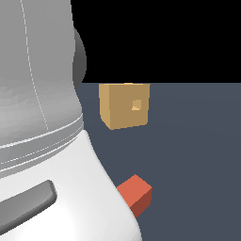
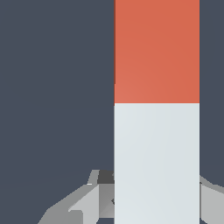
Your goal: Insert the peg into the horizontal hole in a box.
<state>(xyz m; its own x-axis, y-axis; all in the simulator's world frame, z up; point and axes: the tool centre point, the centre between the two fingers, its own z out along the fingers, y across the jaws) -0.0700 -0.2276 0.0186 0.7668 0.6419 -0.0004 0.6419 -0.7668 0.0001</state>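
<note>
The peg (image 2: 156, 109) fills much of the wrist view, its red-orange half farther from the gripper and its pale grey-white half between the fingers. My gripper (image 2: 156, 194) is shut on the white half, with one finger (image 2: 94, 197) against each side. In the exterior view only the peg's red end (image 1: 135, 193) shows, poking out from behind the arm, and the gripper is hidden. The tan box (image 1: 124, 106) stands farther back. The small square hole (image 1: 136, 104) is in the face turned toward the camera, well away from the peg's red end.
The arm's large white and grey body (image 1: 42, 141) covers the exterior view's left half. The dark blue-grey floor (image 1: 197, 155) spreads around the box and peg. Beyond the floor's far edge the background is black.
</note>
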